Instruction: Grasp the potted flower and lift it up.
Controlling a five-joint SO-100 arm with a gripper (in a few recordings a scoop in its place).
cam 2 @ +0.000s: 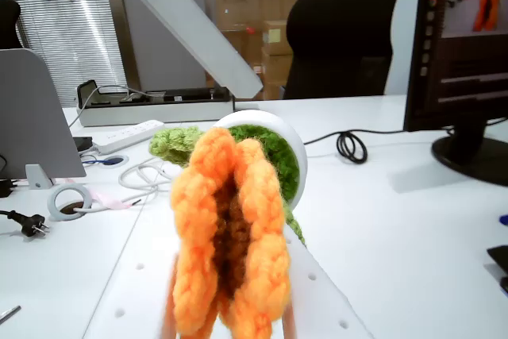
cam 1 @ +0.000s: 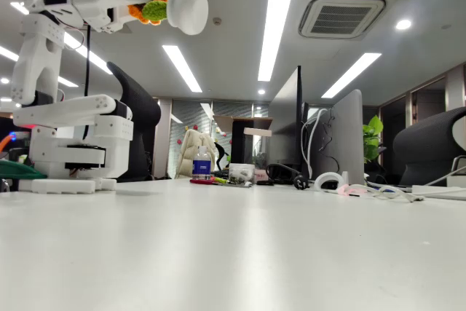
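You have open air all round.
Your gripper (cam 1: 135, 1) pinches the potted flower (cam 1: 171, 8) by its bloom, jaws closed on it, high above the bare table (cam 1: 240, 245); monitors (cam 1: 335, 140) well beyond.

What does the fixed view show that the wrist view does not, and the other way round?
Fixed view alone: the white arm on its base, the potted flower held sideways high above the table, and a water bottle far behind. Wrist view alone: the orange petals squeezed together, a power strip and a coiled black cable. Both: the gripper shut on the flower, the white pot and the green yarn.
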